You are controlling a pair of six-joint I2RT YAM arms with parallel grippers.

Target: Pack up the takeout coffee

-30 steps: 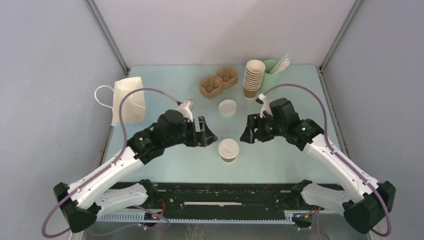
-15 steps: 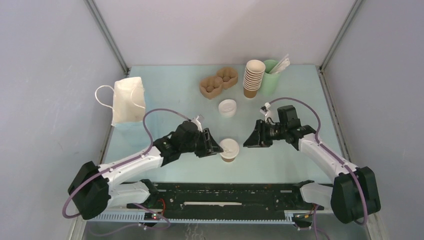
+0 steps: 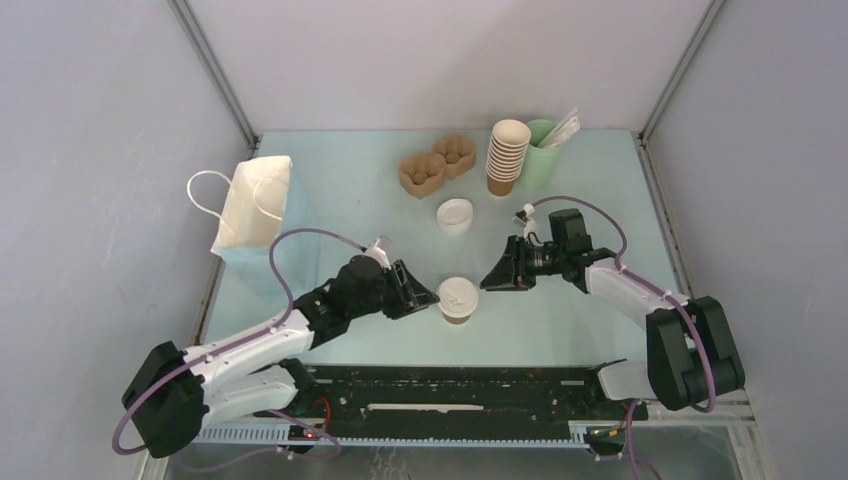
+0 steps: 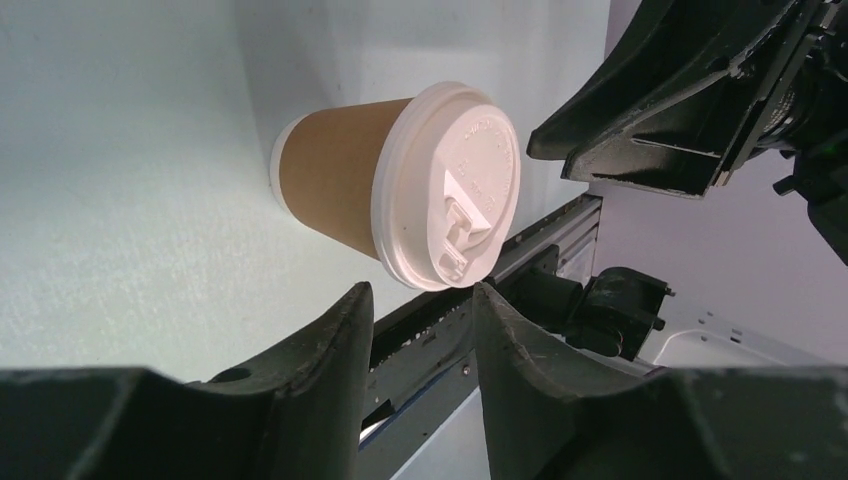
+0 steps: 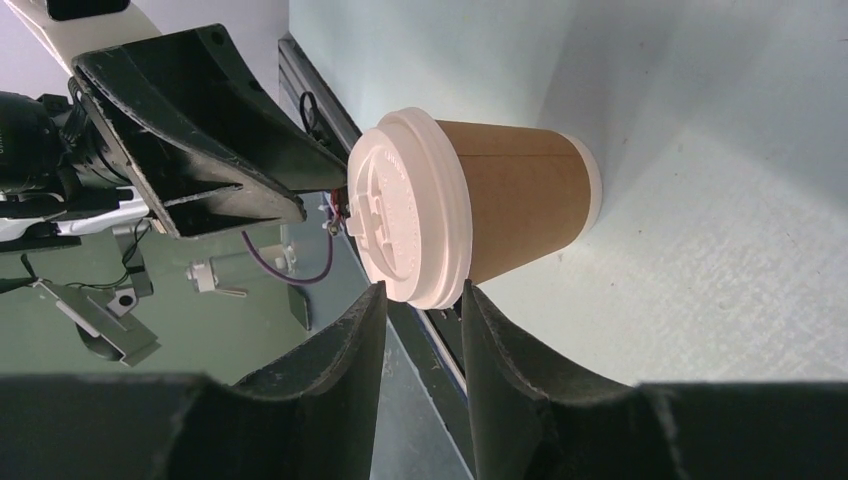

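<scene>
The takeout coffee (image 3: 457,299) stands between the left gripper (image 3: 430,296) and right gripper (image 3: 488,281), both with jaws slightly apart, empty

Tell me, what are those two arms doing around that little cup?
The left arm and right arm point their jaws at a lidded coffee cup from either side. Neither grips it: both pairs of jaws stand slightly apart with nothing between them. The cup stands upright near the front of the table. A paper bag stands at the left edge, and a cardboard carrier sits at the back.
</scene>
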